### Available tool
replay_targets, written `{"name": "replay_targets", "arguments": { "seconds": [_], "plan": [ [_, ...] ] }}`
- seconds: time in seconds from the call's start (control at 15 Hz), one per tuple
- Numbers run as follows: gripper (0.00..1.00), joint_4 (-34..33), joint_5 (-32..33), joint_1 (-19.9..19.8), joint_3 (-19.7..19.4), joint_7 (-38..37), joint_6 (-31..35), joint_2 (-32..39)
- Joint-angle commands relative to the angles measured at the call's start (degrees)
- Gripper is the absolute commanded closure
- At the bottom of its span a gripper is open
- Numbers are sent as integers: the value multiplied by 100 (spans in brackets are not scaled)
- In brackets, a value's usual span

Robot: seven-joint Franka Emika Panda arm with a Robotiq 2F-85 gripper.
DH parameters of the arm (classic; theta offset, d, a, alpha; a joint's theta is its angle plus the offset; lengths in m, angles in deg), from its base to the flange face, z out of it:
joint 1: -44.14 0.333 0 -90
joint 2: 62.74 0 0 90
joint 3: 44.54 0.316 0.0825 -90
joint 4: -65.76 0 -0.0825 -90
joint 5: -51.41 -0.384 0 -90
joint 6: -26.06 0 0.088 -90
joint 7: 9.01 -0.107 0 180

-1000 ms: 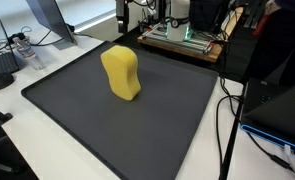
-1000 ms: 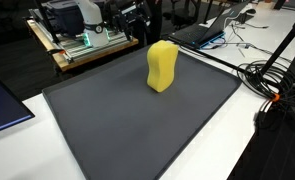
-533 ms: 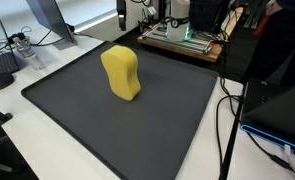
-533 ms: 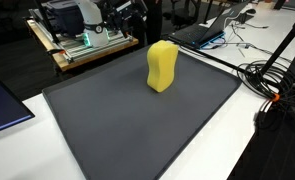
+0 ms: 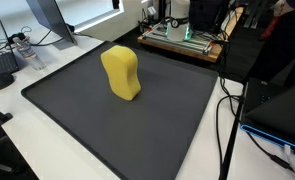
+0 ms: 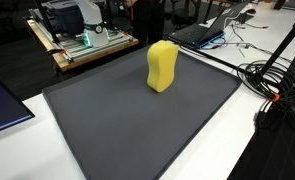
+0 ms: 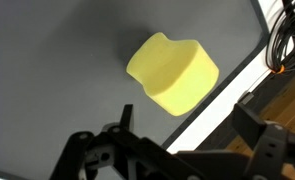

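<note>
since the earlier frames your arm has lifted away: the dark shape that hung at the top edge of an exterior view, beyond the far edge of the mat (image 5: 87, 125), is now higher and at most partly in view. the yellow sponge (image 5: 121, 72) has not moved. it stands upright on the mat, nearer the far edge than the near one in both exterior views (image 6: 162, 66), well clear of every corner.

your gripper (image 7: 177, 160) may show at the very top edge of an exterior view, and it does show in the wrist view, coming in along the bottom of the picture. its fingers (image 7: 87, 152) are spread as wide as they go, with nothing between them and nothing touching them. the sponge (image 7: 172, 72) sits apart from them in that view, close to the mat's edge, where a strip of white tabletop (image 7: 225, 92) runs past.

the finger parts are dark against the dark mat and cut by the bottom of the frame, so you cannot make out the tips. in an exterior view a dark mass at the top edge behind the sponge may be the arm, but that cannot be told. cables (image 7: 285, 35) are cropped at the wrist view's corner.
</note>
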Motion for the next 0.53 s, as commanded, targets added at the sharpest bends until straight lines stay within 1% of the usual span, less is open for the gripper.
{"name": "replay_targets", "arguments": {
  "seconds": [0.0,0.13,0.2,0.47],
  "plan": [
    [0,-1224,371,-132,279,-708,-970,423],
    [0,-1902,599,-146,433,-1224,-1351,761],
    [0,-2262,867,-166,558,-1653,-1467,1000],
    [0,-3572,1649,44,733,-2735,-2217,1929]
  ]
}}
